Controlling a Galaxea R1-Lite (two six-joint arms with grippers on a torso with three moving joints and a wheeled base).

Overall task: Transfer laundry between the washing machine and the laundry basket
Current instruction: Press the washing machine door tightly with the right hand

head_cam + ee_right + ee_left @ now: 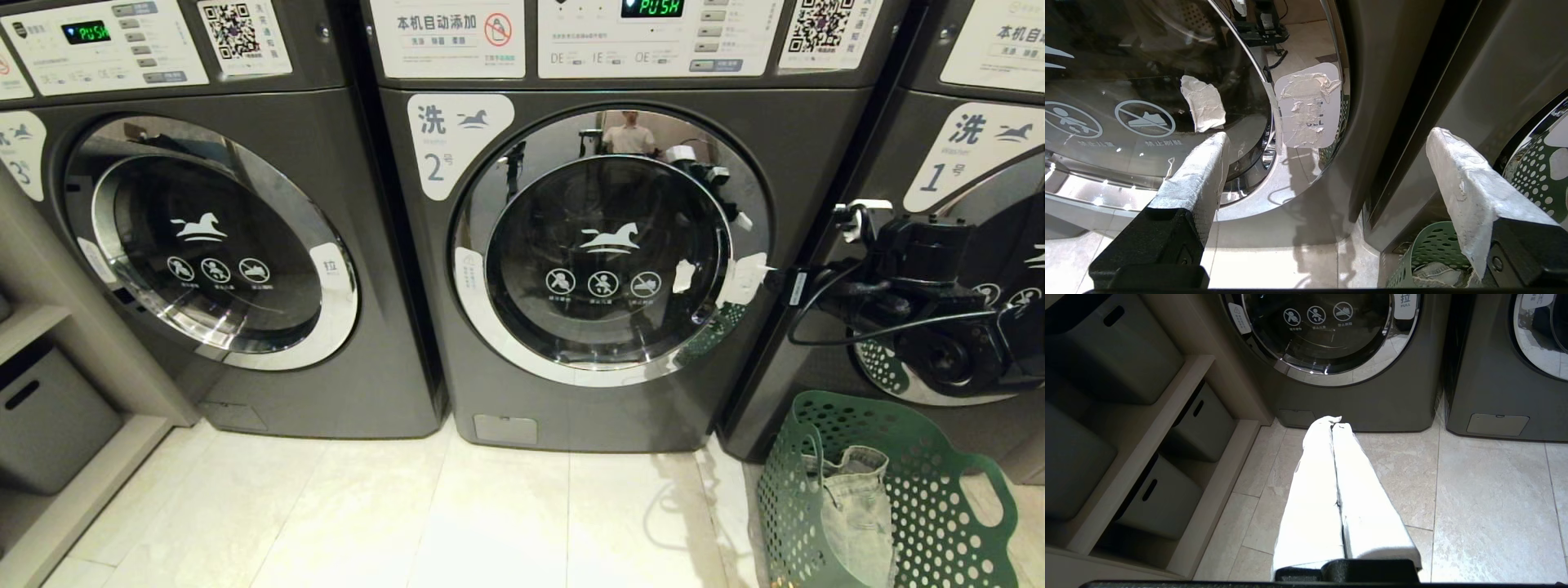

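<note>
The washing machine marked 2 stands in the middle of a row of 3 dark grey front-loaders, its round chrome-ringed door closed. Nothing can be made out behind the dark glass; it mostly mirrors the room, including a person in a pale top, whose lower body is lost in the reflection. The tops of all 3 machines are cut off, and the machine marked 1 on the right is largely covered by the right arm.

The right pincer is held up at the door's right edge, close to the torn white pull label, its 2 taped fingers spread wide with nothing between them. The left pincer shows only in the left wrist view, hanging over the floor in front of the machine marked 3, its white fingers pressed together and holding nothing.

The laundry basket, green and full of round holes, sits on the floor at the near right, partly cut by the frame edge. A pale denim-like garment lies slumped inside it; any other laundry is hidden.

The floor is pale stone tile. On the left, a beige shelf unit holds grey storage boxes with slot handles.
</note>
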